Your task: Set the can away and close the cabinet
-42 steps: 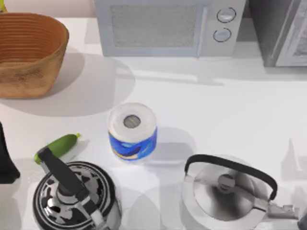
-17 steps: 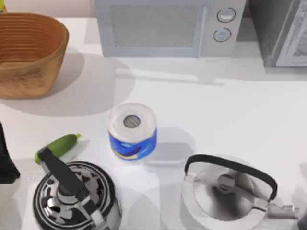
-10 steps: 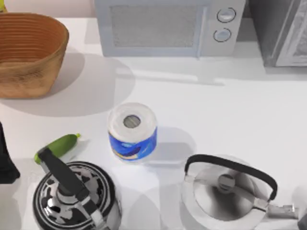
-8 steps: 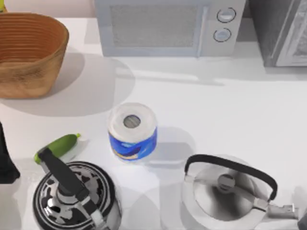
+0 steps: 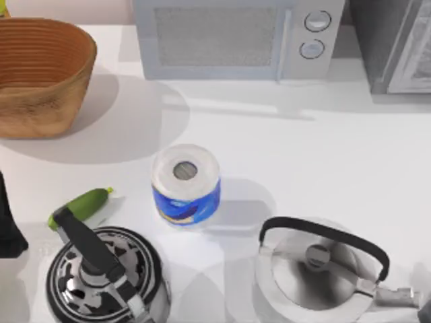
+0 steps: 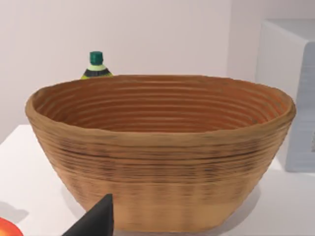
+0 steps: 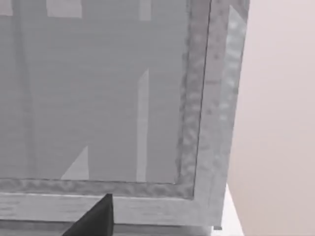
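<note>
My left gripper [image 6: 95, 222] shows as one dark tip low in the left wrist view, and I cannot tell if it is open or closed. It is near the woven brown basket [image 6: 162, 157], which stands on the white table [image 6: 29, 177]. Behind the basket's rim there is a bottle with a green cap [image 6: 96, 65].

My right gripper [image 7: 94, 219] is also one dark tip, close in front of the cabinet [image 7: 123, 98]. Here too I cannot tell its state. The cabinet is grey, with a plain flat panel and a lighter, speckled frame around it. In the top view it stands at the table's far right corner [image 5: 394, 47], just beside the microwave [image 5: 236, 37].

Where the can is I cannot tell.

In the middle of the table stands a blue-and-white paper roll [image 5: 186, 183]. Nearer the front are a green cucumber [image 5: 81, 206], a patterned kettle [image 5: 104, 276] and a silver kettle [image 5: 316, 269].
</note>
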You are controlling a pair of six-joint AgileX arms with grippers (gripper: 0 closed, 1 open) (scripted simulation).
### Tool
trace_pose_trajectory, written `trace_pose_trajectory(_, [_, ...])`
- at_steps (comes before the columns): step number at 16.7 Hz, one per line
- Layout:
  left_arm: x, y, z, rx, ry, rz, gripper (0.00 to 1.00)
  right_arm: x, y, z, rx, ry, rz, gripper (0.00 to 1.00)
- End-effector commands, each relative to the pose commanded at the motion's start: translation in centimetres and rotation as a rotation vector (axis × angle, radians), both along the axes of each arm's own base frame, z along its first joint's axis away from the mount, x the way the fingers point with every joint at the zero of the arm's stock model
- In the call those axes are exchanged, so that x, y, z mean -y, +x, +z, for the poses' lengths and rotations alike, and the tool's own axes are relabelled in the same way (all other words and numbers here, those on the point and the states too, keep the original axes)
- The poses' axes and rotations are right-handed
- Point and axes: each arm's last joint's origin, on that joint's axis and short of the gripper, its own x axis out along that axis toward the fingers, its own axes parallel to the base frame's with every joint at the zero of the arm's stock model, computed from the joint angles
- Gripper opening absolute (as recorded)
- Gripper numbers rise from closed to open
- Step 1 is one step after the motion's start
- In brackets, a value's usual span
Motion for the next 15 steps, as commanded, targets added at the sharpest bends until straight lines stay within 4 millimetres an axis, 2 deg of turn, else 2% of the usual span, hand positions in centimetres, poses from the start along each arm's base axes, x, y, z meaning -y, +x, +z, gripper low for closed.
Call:
trace_pose_trajectory(3, [0.0,0.0,0.0,0.0,0.0,0.0,1.0,2.2,1.3,4.9,0.035,-0.066,-0.014,1.0])
trace_pose_trajectory(7, [0.0,0.0,0.0,0.0,0.0,0.0,1.0,3.8,2.4,13.8,0.072,-0.133,-0.025,1.0])
trace_pose_trajectory(11, [0.0,0.0,0.0,0.0,0.0,0.0,1.0,3.0,2.0,22.4,0.077,-0.142,-0.027,1.0])
trace_pose_trajectory(15, [0.0,0.0,0.0,0.0,0.0,0.0,1.0,1.0,0.7,28.3,0.046,-0.09,-0.017,1.0])
